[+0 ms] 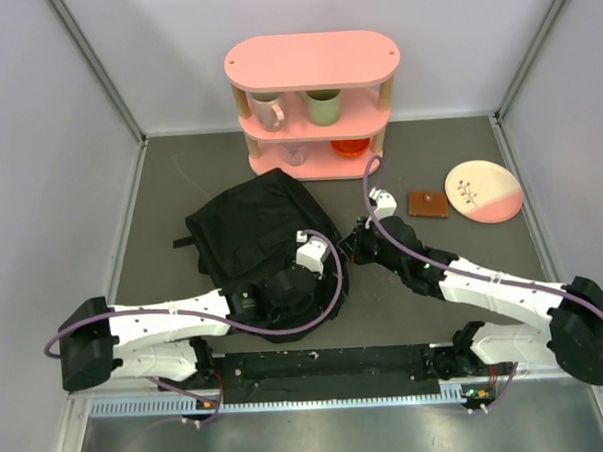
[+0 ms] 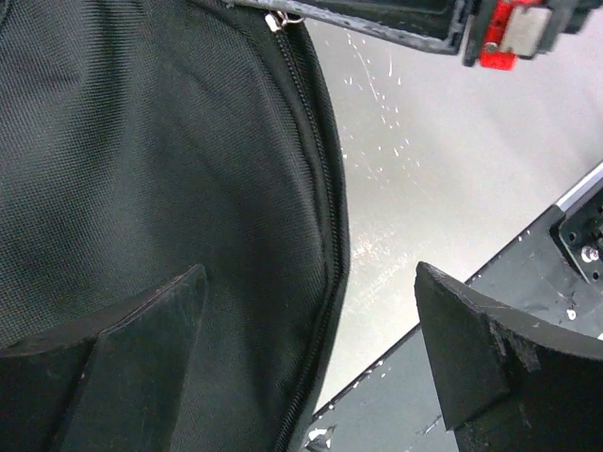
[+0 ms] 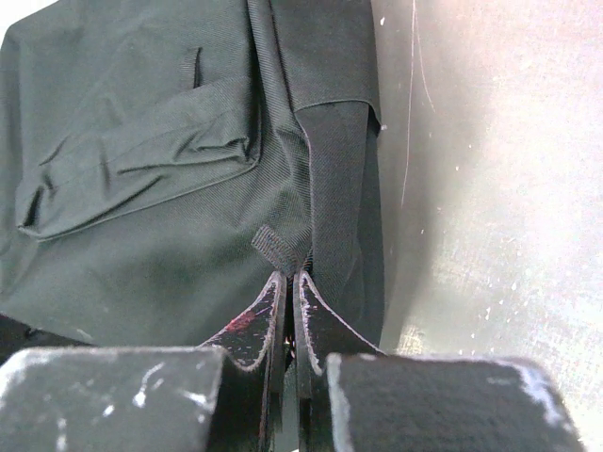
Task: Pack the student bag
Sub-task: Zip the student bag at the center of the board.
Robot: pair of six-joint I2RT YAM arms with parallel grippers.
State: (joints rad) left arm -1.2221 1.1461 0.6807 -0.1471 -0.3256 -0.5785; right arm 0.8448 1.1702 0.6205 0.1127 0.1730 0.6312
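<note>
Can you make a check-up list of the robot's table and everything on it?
Surface: dark grey table, lightly scuffed.
Job's things: black student bag, lying floppy mid-table.
Clutter: pink shelf with pale mug and green mug; plate; small brown flat thing.
Grippers: left gripper fingers apart over the bag's zipped edge; right gripper fingers shut at the bag's side.
Cables: purple cable on each arm; the left loops above the bag.
Surroundings: pale walls.

Both arms reach forward and inward from their bases. The left hand (image 2: 309, 273) stands wide open, fingers well apart. The right hand (image 3: 287, 282) is closed, its fingertips seemingly touching.
</note>
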